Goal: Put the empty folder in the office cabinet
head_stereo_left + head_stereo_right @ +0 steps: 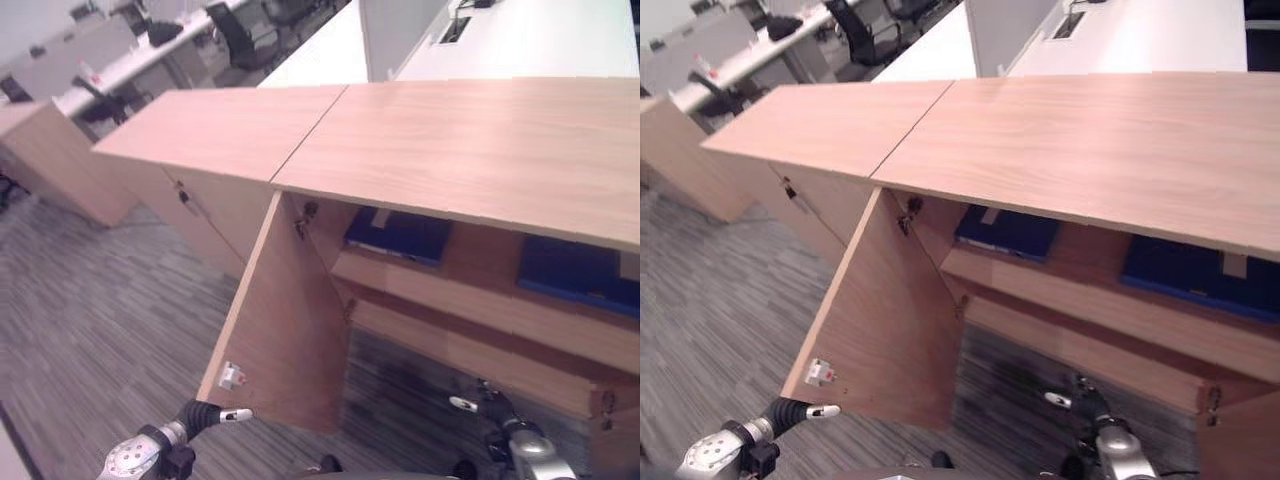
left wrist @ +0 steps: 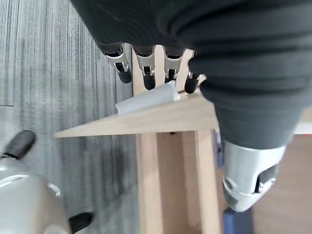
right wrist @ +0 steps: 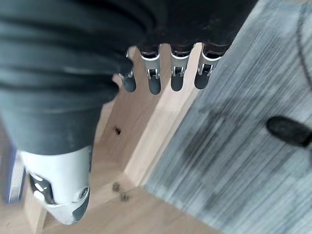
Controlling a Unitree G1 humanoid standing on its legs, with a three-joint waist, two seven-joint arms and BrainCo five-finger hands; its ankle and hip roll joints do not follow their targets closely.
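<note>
Left eye view shows blue folders [image 1: 400, 236] shelved in the open cabinet [image 1: 480, 150]; light, stiff, best pinched by the spine, both my hands [image 2: 146, 68] [image 3: 165, 73] spread open and empty.

Two blue folders are counted inside the cabinet [image 1: 480, 150]: one folder [image 1: 398, 236] at about 12 o'clock of the opening and another folder [image 1: 580, 275] at 3 o'clock. Two open doors are seen, and two robot hands.
</note>
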